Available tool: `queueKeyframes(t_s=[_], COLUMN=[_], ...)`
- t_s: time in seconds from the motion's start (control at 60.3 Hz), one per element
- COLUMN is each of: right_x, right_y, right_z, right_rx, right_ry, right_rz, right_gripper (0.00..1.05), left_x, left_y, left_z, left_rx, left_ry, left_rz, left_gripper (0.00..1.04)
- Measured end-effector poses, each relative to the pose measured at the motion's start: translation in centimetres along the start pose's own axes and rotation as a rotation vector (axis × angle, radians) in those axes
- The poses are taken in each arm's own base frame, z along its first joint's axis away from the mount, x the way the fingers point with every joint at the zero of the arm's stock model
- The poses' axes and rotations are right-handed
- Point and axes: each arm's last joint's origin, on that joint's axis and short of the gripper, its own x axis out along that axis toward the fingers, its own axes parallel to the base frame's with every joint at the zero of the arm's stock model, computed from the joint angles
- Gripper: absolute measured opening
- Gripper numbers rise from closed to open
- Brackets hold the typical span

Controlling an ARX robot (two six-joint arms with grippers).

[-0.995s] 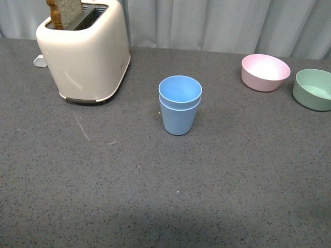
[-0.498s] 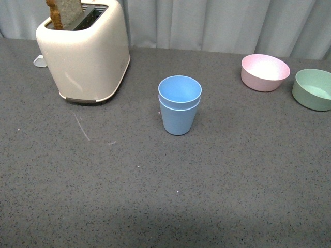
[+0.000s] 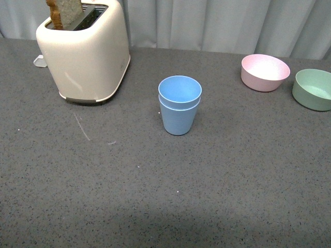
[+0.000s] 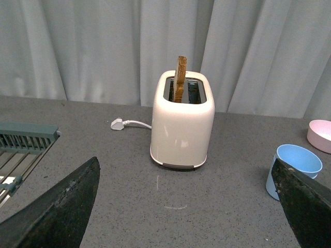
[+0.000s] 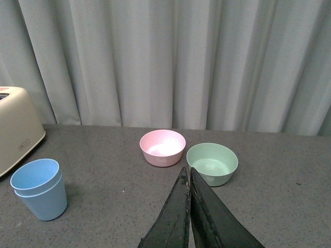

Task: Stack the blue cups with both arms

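Observation:
The two blue cups stand nested, one inside the other, upright in the middle of the dark grey table. They also show in the left wrist view and in the right wrist view. No arm shows in the front view. My left gripper is open and empty, its black fingers spread wide, well back from the cups. My right gripper is shut on nothing, away from the cups and pointing toward the bowls.
A cream toaster with a slice of bread stands at the back left, its white plug beside it. A pink bowl and a green bowl sit at the back right. A grey rack shows in the left wrist view.

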Motion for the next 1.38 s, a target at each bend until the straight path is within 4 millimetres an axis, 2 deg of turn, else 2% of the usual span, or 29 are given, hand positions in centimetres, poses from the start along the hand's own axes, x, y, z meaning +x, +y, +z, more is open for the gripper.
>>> queueKeyframes(t_s=[0.498,0.713,0.813,1.012,1.377], right_x=[-1.4,-1.4,-1.4,-1.4,-1.4], right_y=[0.0,0.0,0.0,0.0,0.0], right_z=[-0.3,-0.3,-0.3,-0.3,-0.3], right_rx=[-0.001,-0.001,-0.001,0.0,0.0], right_ry=[0.006,0.005,0.005,0.005,0.005], right_rz=[0.003,0.003,0.003,0.003,0.003], right_gripper=[0.02,0.38,0.61,0.96,0.95], left_x=[0.0,0.0,0.0,0.0,0.0], left_y=[0.0,0.0,0.0,0.0,0.0], left_z=[0.0,0.0,0.0,0.0,0.0], left_rx=[0.0,0.0,0.0,0.0,0.0], left_ry=[0.0,0.0,0.0,0.0,0.0], left_rz=[0.0,0.0,0.0,0.0,0.0], left_gripper=[0.98,0.98,0.98,0.98,0.98])
